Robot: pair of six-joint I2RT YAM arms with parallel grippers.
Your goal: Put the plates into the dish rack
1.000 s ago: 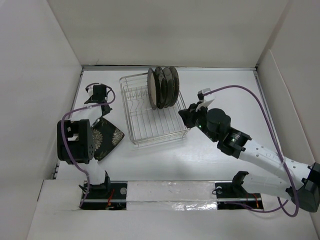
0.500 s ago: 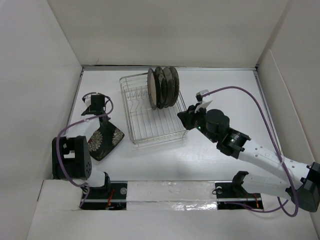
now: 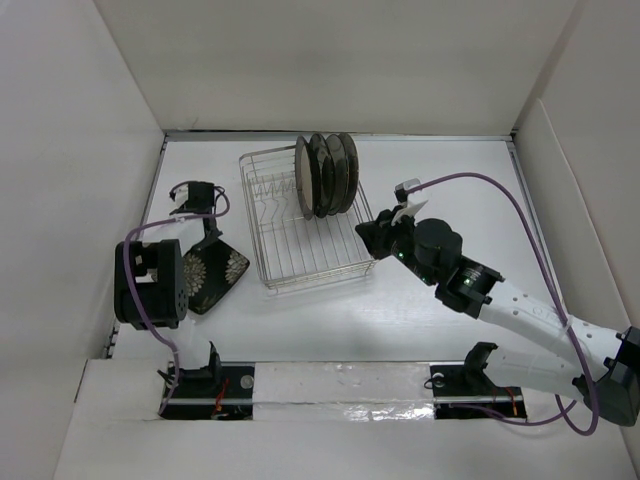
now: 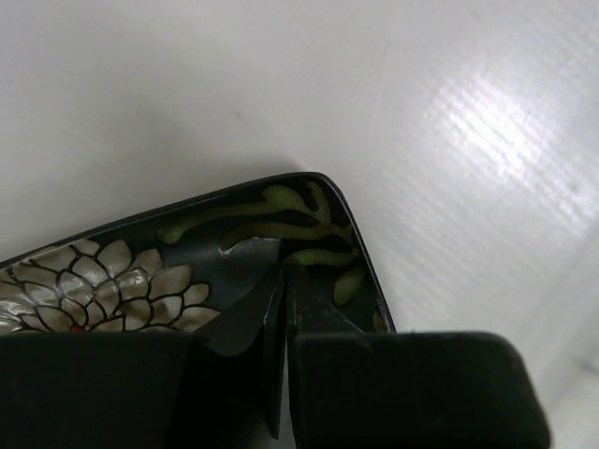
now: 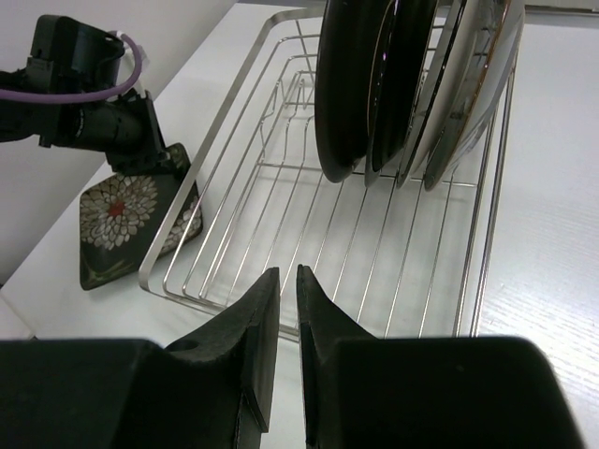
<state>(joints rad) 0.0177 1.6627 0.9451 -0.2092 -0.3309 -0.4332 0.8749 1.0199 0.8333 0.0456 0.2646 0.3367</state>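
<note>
Tabletop (image 3: 450,180) and walls (image 3: 330,60) white around rack (image 3: 300,250)

round plates (image 3: 327,175): 4 | square plate (image 3: 215,277): 1 | dish rack (image 3: 300,250): 1

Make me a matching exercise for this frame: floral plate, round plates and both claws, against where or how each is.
1 square floral plate
2 round plates
3 left claw
4 right claw

A shut, empty, by the dish rack's near right corner
B upright in the rack
C on the table, left of the rack
D shut, tips over a floral pattern

Pairs: 1-C, 2-B, 3-D, 4-A
</note>
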